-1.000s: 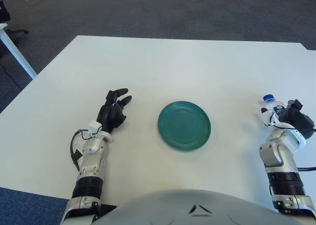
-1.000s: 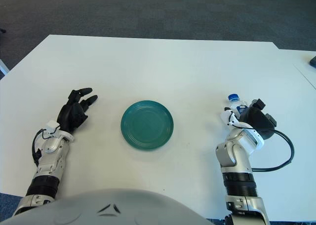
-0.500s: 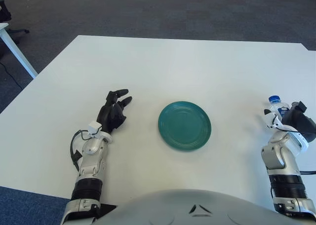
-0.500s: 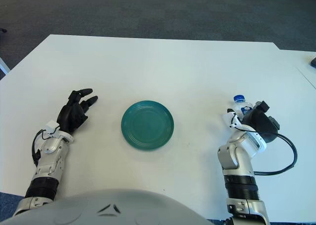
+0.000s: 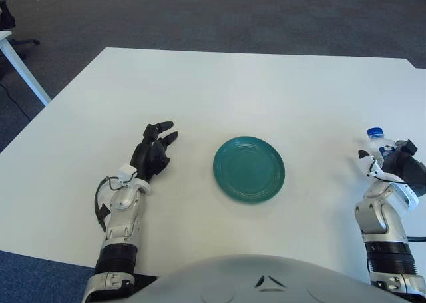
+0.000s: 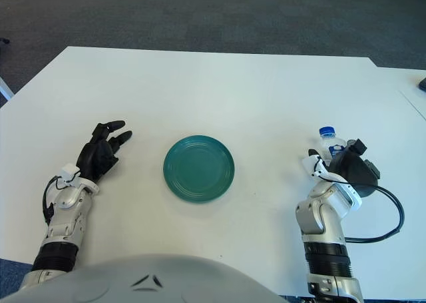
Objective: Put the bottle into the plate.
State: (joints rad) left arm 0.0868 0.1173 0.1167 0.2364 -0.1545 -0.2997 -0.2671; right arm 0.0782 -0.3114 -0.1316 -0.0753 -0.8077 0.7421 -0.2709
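By the table's right edge the right hand (image 6: 349,166) sits against the small, light, slick plastic bottle (image 6: 331,142), grip unclear; mid-body looks best.

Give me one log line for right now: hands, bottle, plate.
left hand: open, idle on table | right hand: at bottle, grasp unclear | plate: empty, table centre | bottle: on its side, right of plate, not placed

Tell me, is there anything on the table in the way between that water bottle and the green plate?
Nothing visible is. The bottle lies at the right robot hand, and the stretch of white table between it and the plate is bare. The left robot hand rests to the left of the plate.
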